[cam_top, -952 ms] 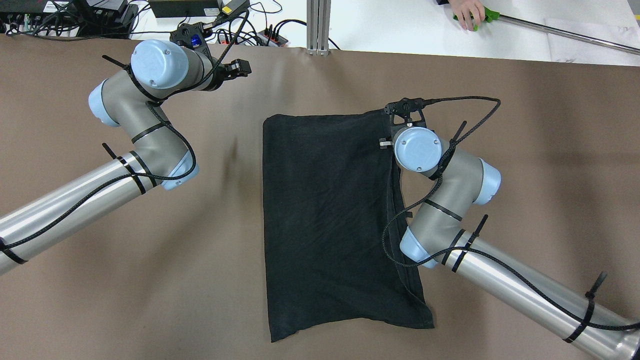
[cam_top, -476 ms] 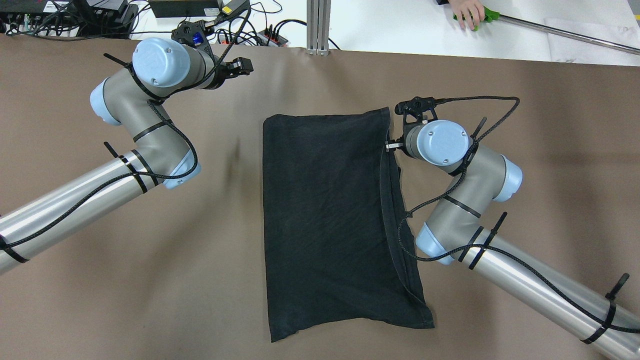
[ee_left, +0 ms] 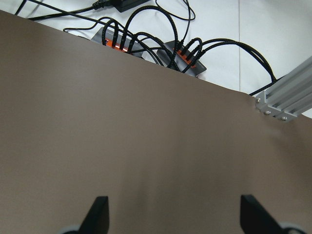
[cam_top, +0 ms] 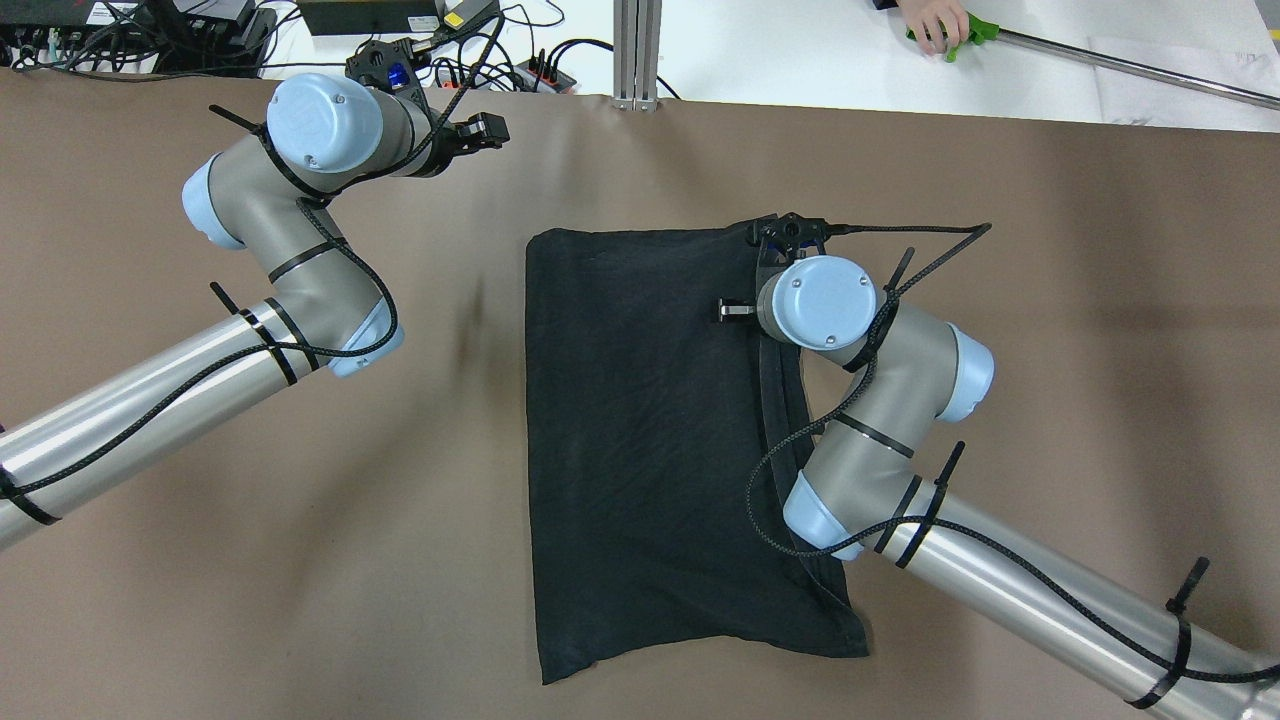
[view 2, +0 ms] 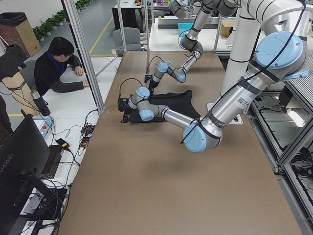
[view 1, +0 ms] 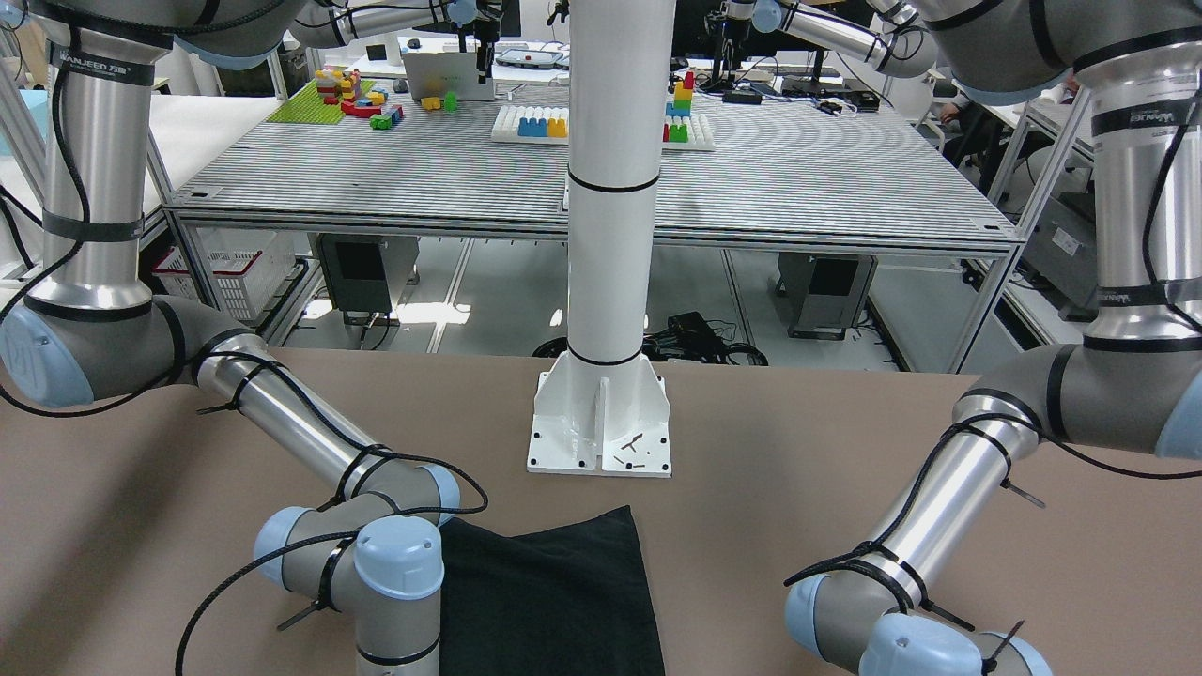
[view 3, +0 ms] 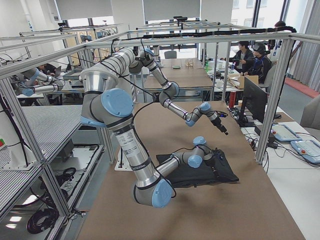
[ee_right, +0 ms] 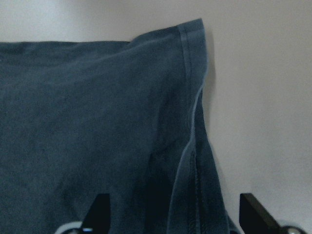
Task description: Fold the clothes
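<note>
Now right gripper (ee_right: 175, 214) over garment (cam_top: 640, 420) edge

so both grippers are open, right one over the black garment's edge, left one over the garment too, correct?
No. The left gripper is open but over bare brown table, off the black garment; the left wrist view shows this. The right gripper is open over the garment's edge.

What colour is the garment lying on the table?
Plain black garment; it shows best in the overhead exterior view.

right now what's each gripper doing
Left gripper: open, empty, over bare table.
Right gripper: open, over the black garment's edge, not gripping it.
</note>
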Controlling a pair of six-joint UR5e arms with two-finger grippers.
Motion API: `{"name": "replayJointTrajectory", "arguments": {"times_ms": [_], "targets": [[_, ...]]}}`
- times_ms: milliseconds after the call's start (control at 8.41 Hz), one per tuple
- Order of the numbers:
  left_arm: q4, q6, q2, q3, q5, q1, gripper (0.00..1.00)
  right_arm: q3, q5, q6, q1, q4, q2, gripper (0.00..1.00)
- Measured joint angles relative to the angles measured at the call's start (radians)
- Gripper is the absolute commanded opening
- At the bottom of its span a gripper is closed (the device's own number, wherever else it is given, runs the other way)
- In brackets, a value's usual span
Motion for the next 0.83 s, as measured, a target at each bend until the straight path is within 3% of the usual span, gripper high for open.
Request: {"name": "replayJointTrajectory", "arguments": {"times_ms": [357,833], "targets": [[0.001,0.001,-0.006,0.007,0.0,0.001,0.95,0.005,-0.046,0.016,-0.039,-0.061,-0.003,0.92],[0.0,0.002,-0.032,0.036,0.0,0.002,0.95,0.116,-0.038,0.001,-0.041,-0.139,-0.084,0.93]]}}
